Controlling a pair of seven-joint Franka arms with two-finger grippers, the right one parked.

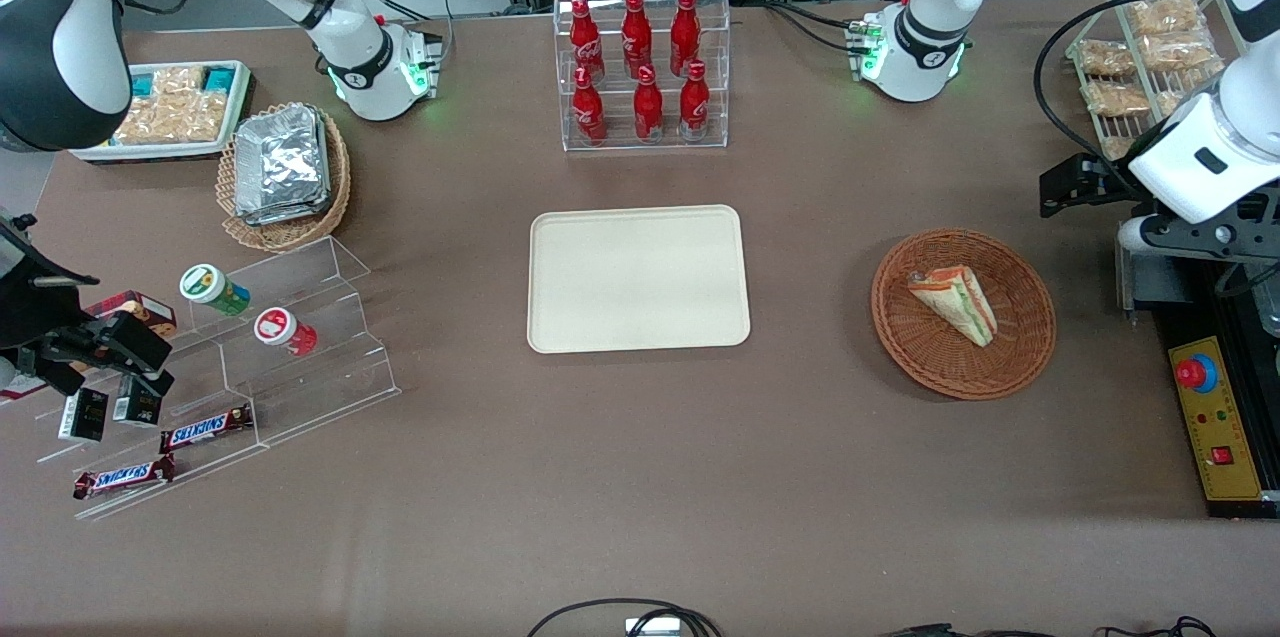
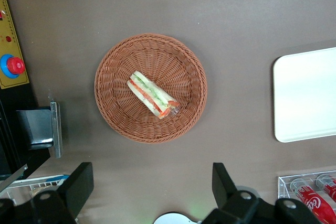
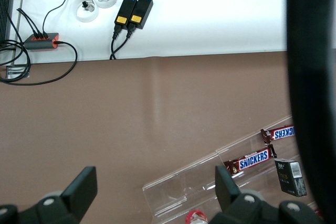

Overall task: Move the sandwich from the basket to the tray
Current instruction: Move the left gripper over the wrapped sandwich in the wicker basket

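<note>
Sandwich [image 2: 153, 96] in basket [image 2: 113, 109] (tray [image 1: 560, 317] bare), gripper [image 2: 152, 187] apparently well above it, fingers [image 2: 79, 186] spread.

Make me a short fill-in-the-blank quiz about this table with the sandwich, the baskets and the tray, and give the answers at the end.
1. The triangular sandwich with orange, red and green filling lies in the round reddish-brown wicker ____.
2. The flat cream-beige rectangular tray holds ____.
3. The left arm's gripper hangs above the table with its fingers ____.
4. The six bottles in the clear rack are coloured ____.

Missing words: basket; nothing; open; red
</note>
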